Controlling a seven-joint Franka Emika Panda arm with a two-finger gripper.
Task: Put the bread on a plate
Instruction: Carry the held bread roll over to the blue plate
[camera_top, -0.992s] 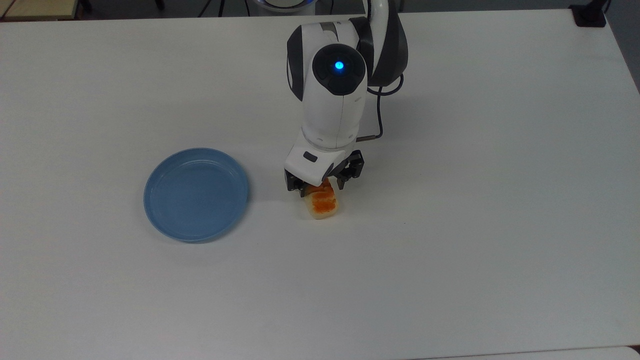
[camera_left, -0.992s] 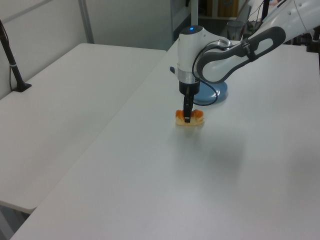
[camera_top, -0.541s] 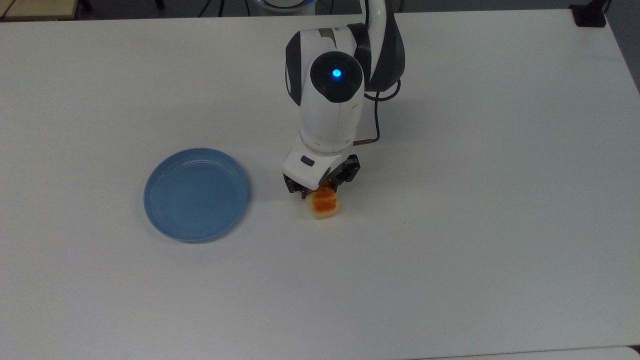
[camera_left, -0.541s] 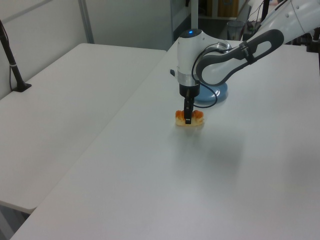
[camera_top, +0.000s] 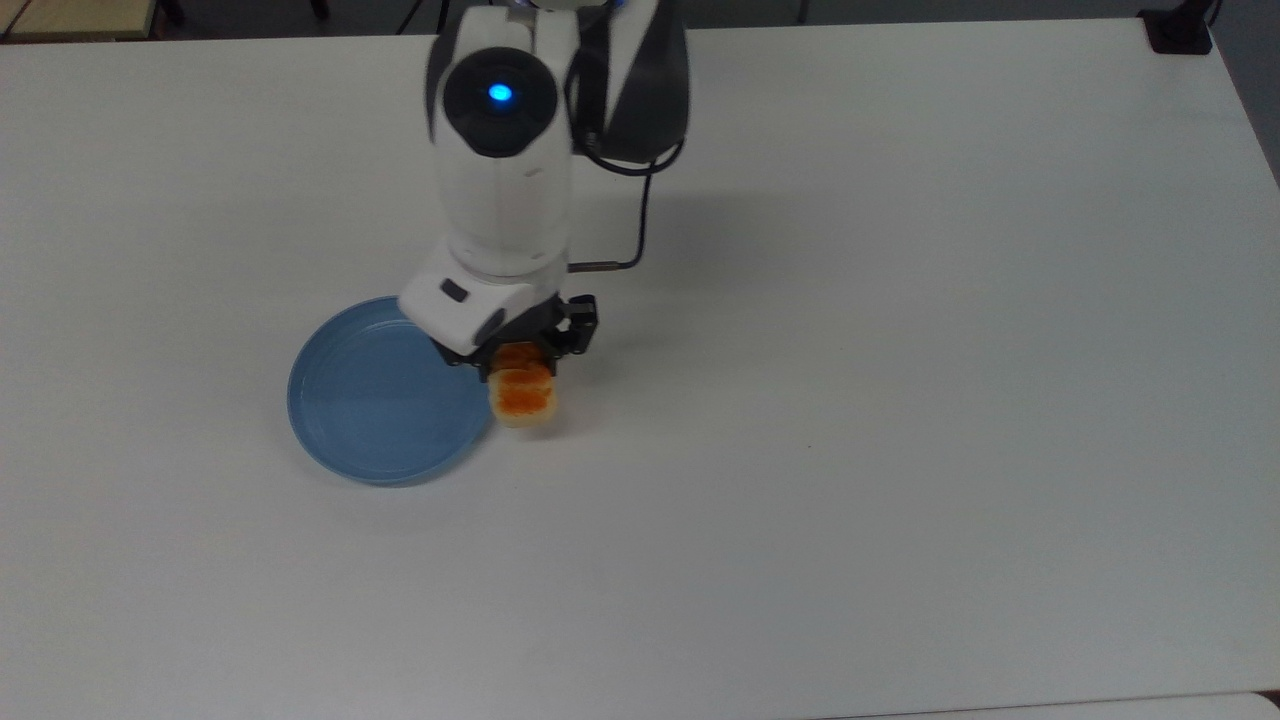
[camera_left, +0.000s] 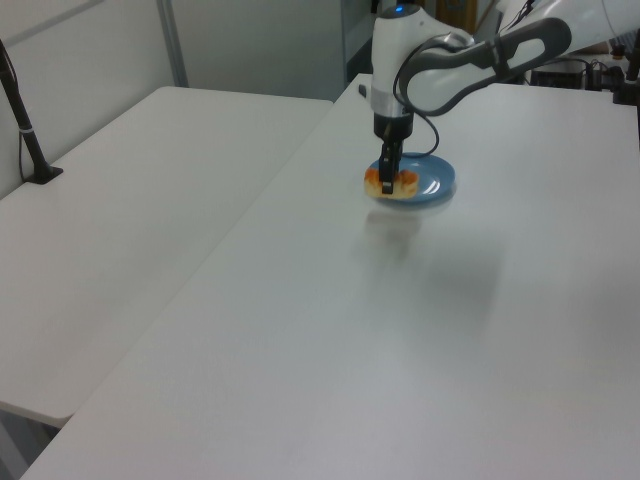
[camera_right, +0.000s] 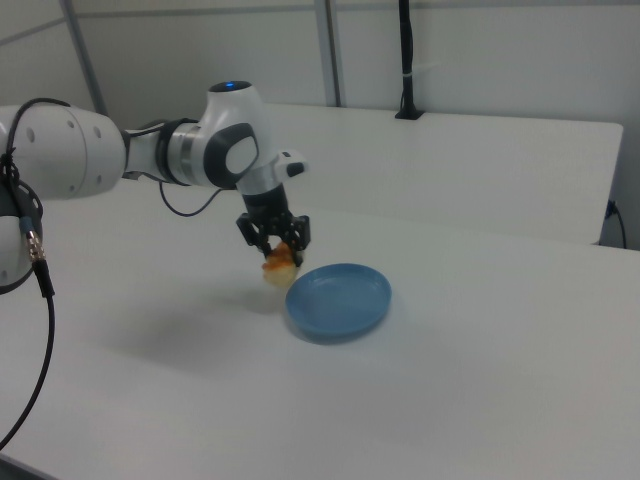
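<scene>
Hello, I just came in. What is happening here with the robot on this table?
A single robot arm carries the bread in its end effector, shut on it and lifted off the white table. In the right view the bread hangs above the table just beside the rim of the blue plate, which has nothing on it. The bread is not yet placed on the plate.

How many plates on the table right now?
1. The plate sits at the top view's left of centre on the white table, beside the bread held in the gripper.
</scene>
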